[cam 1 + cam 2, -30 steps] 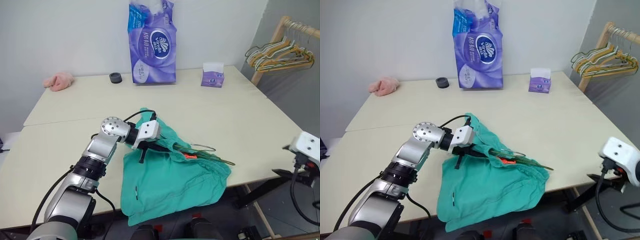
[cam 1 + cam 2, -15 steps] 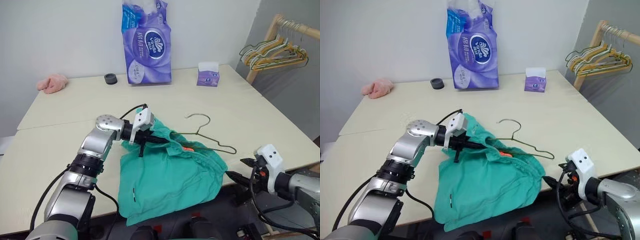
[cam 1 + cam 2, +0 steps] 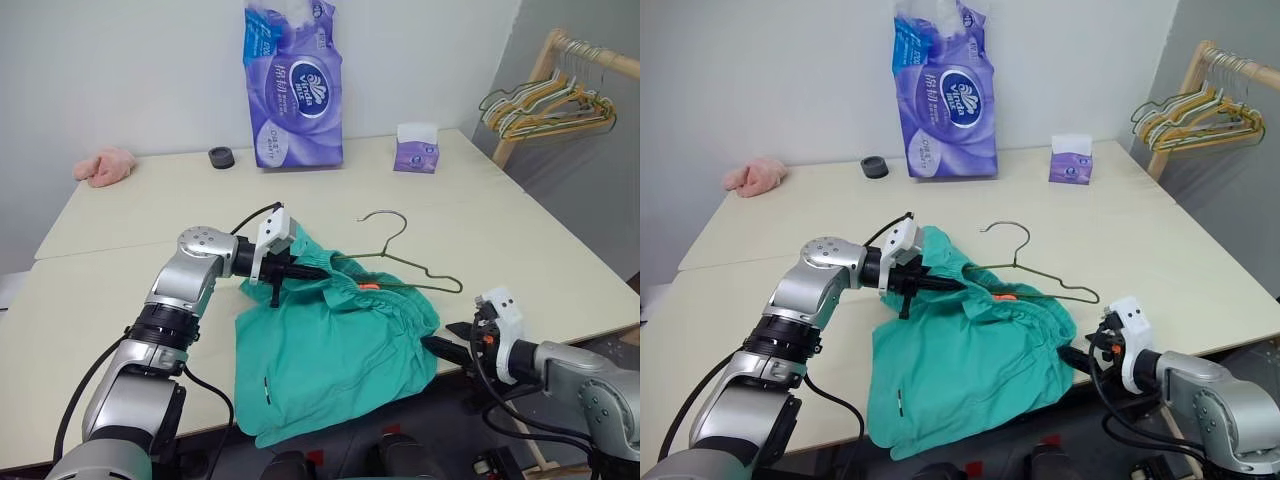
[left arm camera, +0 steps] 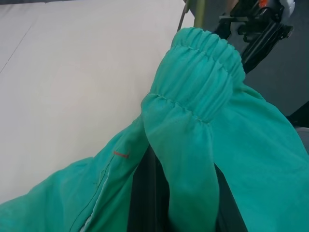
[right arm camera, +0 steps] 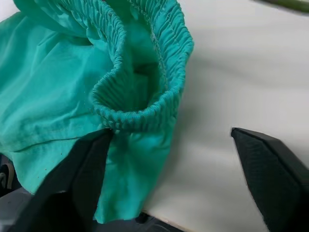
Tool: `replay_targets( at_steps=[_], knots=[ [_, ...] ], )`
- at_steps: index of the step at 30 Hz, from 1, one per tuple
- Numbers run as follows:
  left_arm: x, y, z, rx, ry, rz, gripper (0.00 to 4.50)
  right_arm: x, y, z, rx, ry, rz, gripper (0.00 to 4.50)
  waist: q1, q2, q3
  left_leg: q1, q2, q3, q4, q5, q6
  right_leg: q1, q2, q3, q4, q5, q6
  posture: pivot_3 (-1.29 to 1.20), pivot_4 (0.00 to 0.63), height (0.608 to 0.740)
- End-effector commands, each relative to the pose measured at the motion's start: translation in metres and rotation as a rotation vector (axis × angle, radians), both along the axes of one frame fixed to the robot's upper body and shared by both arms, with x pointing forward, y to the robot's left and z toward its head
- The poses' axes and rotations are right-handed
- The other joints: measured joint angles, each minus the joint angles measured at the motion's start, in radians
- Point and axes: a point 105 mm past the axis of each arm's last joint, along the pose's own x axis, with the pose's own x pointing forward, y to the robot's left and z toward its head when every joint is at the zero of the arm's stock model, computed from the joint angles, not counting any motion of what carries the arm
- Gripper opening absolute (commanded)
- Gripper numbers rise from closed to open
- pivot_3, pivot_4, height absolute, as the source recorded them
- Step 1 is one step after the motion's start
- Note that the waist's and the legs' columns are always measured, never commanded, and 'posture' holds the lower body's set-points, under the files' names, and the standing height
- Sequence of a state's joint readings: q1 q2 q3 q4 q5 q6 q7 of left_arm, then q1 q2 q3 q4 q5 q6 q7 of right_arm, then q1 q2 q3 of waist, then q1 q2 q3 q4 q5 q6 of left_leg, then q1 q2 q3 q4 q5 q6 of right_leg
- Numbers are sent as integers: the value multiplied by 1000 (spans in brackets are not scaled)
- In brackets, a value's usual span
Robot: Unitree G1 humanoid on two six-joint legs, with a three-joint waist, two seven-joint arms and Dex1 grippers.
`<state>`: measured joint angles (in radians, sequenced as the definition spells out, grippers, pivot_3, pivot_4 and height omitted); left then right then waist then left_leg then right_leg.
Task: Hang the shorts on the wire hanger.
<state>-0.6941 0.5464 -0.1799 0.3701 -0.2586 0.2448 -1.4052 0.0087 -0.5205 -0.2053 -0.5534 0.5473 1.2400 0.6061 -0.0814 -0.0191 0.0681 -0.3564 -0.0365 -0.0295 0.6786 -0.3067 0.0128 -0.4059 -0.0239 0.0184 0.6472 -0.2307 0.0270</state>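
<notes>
While your left gripper point(image 3: 300, 271) had its fingers clamped on the gathered waistband of the shorts point(image 3: 335, 350), it held that bunched edge raised off the desk point(image 3: 120, 210). The teal-green shorts lay spread across the desk's near edge, with one leg drooping over the front. You could see the wire hanger point(image 3: 400, 262) lying just beyond the waistband, its hook pointing toward the far side and its lower bar running partly under the raised fabric, near a small orange tag.

Your right gripper point(image 3: 447, 341) sat at the right end of the shorts, at the desk's near edge. Its fingers point(image 5: 84, 169) stood apart, one touching the waistband's ribbed fold and the other over bare desk, with nothing gripped between them.

At the far side of the desk you had a purple tissue pack point(image 3: 293, 85) standing against the wall, a small purple tissue box point(image 3: 416, 149) to its right, a black round cap point(image 3: 221, 157) to its left, and a pink cloth point(image 3: 103, 166) at far left. A rack of hangers point(image 3: 545, 105) stood off to the far right.
</notes>
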Motion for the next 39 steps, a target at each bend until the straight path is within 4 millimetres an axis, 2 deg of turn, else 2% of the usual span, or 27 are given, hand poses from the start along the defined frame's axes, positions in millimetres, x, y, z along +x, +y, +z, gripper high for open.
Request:
replay_targets(
  at_steps=[1,2,5,9,12,16,19,24,31,39],
  knots=[
    [7,4,18,-16,-81,13,0,1,4,12,25,-24,28,2885,0,0,0,0,0,0,0,0,0,0,0,0,0,0,0,-152,46,740],
    [7,4,18,-15,-83,15,0,0,5,13,36,-22,30,2417,-1,0,0,0,0,0,0,0,0,0,0,0,0,0,0,-152,46,740],
    [8,6,16,-8,-88,16,0,-4,8,18,44,-30,46,1436,-1,0,0,0,0,0,0,0,0,0,0,0,0,0,0,-152,46,740],
    [8,7,14,-6,-92,20,0,-8,10,24,22,-85,55,1436,-1,0,0,0,0,0,0,0,0,0,0,0,0,0,0,-152,46,740],
    [10,8,13,1,-108,31,0,-8,-2,23,-63,-95,29,2060,0,0,0,0,0,0,0,0,0,0,0,0,0,0,0,-147,50,740],
    [10,9,13,3,-114,31,0,-23,-15,35,-102,-86,83,3387,3,0,0,-1,0,-1,0,0,0,0,0,-1,-1,0,1,-145,54,740],
    [10,10,13,3,-116,31,0,-27,-17,41,-99,-86,86,4428,3,0,0,-1,0,0,0,0,1,0,0,-1,0,-2,3,-151,53,740],
    [9,8,12,-1,-117,26,0,-4,-1,35,-17,-135,-77,4473,-1,0,0,-1,1,-1,0,0,0,0,0,0,0,-2,4,-147,50,740],
    [8,5,14,-6,-121,21,0,-3,24,19,42,-66,-107,4473,6,0,0,-3,0,-1,0,0,0,-2,-1,-1,0,0,0,-139,50,740],
    [8,3,16,-11,-129,23,0,9,21,1,-37,-47,-160,4473,5,1,0,-3,0,-1,0,0,0,-2,-1,-1,0,0,0,-141,56,740]
  ],
)
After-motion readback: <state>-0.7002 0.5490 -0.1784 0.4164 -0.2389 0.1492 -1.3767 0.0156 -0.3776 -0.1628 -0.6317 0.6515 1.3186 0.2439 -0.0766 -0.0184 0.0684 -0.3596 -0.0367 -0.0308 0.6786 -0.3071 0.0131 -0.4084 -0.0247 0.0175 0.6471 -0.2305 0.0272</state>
